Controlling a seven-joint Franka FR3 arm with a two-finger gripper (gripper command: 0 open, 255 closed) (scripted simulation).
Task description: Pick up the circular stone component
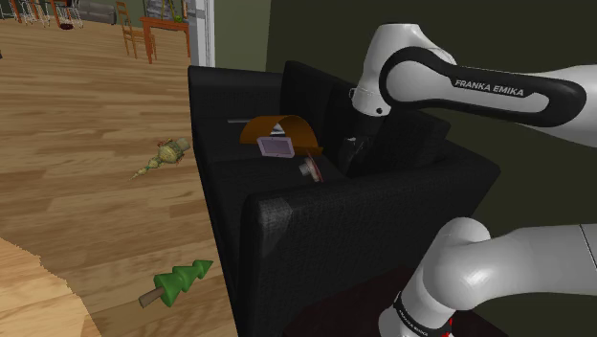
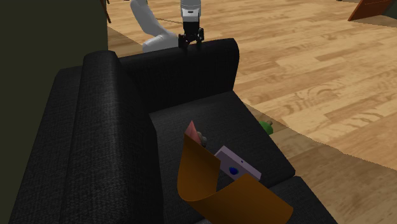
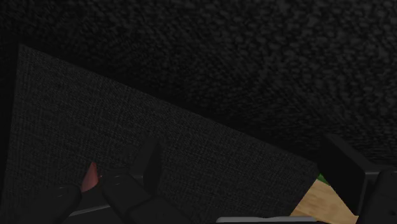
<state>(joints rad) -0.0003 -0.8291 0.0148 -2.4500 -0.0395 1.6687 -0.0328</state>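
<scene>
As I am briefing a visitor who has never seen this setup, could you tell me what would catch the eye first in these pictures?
The big black sofa dominates, with a curved orange sheet standing on its seat beside a small pinkish round piece. The white arm reaches over the sofa, its open pincer hanging above one armrest. A green toy tree lies on the wooden floor.

White arm (image 1: 407, 43), dark joints (image 1: 371, 103), black claw (image 2: 191, 44)

one sofa (image 1: 287, 225), one disc (image 1: 309, 170), two toys (image 1: 178, 280)
</scene>
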